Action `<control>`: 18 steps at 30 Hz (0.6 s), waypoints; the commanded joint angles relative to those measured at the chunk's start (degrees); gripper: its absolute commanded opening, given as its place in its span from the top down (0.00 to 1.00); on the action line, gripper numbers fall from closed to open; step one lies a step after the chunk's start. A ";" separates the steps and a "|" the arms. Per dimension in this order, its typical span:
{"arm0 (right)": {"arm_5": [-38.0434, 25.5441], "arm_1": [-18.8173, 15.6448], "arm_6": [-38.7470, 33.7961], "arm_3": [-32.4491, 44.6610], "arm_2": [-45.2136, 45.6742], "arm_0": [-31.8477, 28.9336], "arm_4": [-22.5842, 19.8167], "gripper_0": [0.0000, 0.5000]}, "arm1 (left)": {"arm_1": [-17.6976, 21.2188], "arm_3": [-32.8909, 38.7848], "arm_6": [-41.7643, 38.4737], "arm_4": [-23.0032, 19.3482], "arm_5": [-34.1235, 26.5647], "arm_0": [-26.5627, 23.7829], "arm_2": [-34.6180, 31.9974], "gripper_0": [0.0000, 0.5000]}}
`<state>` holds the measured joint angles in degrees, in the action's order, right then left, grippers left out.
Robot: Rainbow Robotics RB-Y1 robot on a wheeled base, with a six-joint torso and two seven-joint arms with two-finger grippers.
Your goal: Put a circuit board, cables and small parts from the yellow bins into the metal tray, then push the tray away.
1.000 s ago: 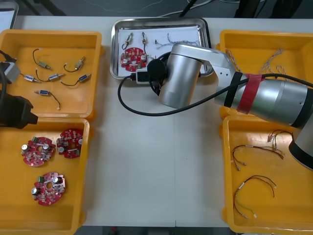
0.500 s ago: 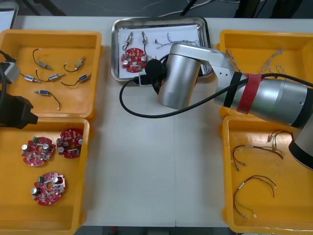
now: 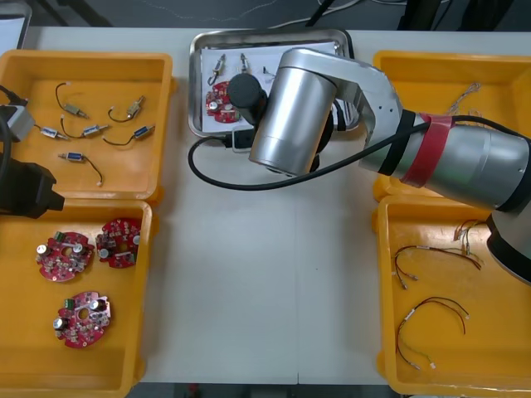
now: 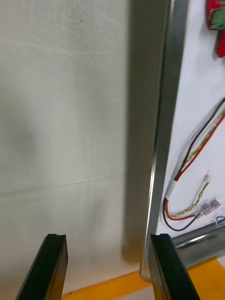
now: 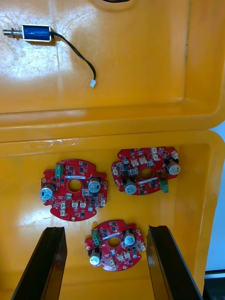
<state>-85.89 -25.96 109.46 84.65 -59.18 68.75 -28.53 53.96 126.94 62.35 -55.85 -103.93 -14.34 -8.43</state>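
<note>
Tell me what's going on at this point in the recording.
The metal tray at the table's far edge already holds a red circuit board, cables and small metal parts. The right gripper is open, low over the table, one finger at the tray's rim, seemingly set to push. The left gripper hangs open over a yellow bin of circuit boards.

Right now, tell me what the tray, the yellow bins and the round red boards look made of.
The metal tray: bare metal, probably steel; its rim is shiny and mirror-like, the inside white. The yellow bins: likely moulded plastic, glossy, with soft highlights and rounded corners. The circuit boards: rigid red-coated board, apparently laminate, carrying small metal-topped parts.
</note>
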 commanded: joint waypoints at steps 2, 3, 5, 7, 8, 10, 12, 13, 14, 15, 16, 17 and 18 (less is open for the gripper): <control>-6.13 -0.23 1.63 5.96 8.02 0.16 -1.35 0.00 | 2.46 1.46 4.71 0.30 0.57 0.98 -2.02 0.00; -7.45 -0.23 1.28 6.49 9.52 -0.19 -2.23 0.00 | 2.46 1.46 4.71 0.30 0.57 0.98 -2.02 0.00; -9.65 -0.23 0.57 7.19 11.80 -0.46 -3.55 0.00 | 2.46 1.46 4.71 0.30 0.57 0.98 -2.02 0.00; -12.99 -0.40 -2.24 8.42 14.70 -0.90 -5.13 0.00 | 2.46 1.46 4.71 0.30 0.57 0.98 -2.02 0.00; -13.69 -0.40 -2.94 8.69 15.23 -1.07 -5.39 0.00 | 2.46 1.46 4.71 0.30 0.57 0.98 -2.02 0.00; -16.77 -0.58 -5.93 10.18 17.34 -1.78 -5.74 0.00 | 2.46 1.46 4.71 0.30 0.57 0.98 -2.02 0.00; -18.70 -0.93 -8.30 11.59 18.92 -2.57 -5.74 0.00 | 2.46 1.46 4.71 0.30 0.57 0.98 -2.02 0.00; -19.93 -1.20 -10.06 12.55 19.80 -3.09 -5.83 0.00 | 2.46 1.46 4.71 0.30 0.57 0.98 -2.02 0.00; -21.07 -1.46 -11.82 13.52 20.77 -3.62 -5.83 0.00 | 2.46 1.46 4.71 0.30 0.57 0.98 -2.02 0.00; -21.69 -1.63 -12.79 14.05 21.12 -3.97 -5.83 0.00 | 2.46 1.46 4.71 0.30 0.57 0.98 -2.02 0.00; -22.83 -1.99 -14.63 15.01 22.17 -4.68 -5.83 0.00 | 2.46 1.46 4.71 0.30 0.57 0.98 -2.02 0.00; -23.89 -2.16 -16.48 15.98 23.32 -5.38 -5.83 0.00 | 2.46 1.46 4.71 0.30 0.57 0.98 -2.02 0.00; -24.11 -2.34 -17.27 16.51 23.93 -5.73 -5.83 0.00 | 2.46 1.46 4.71 0.30 0.57 0.98 -2.02 0.00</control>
<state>-108.56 -26.45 95.15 97.53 -39.19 64.81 -33.86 53.96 126.95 62.35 -55.84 -103.92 -14.23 -8.44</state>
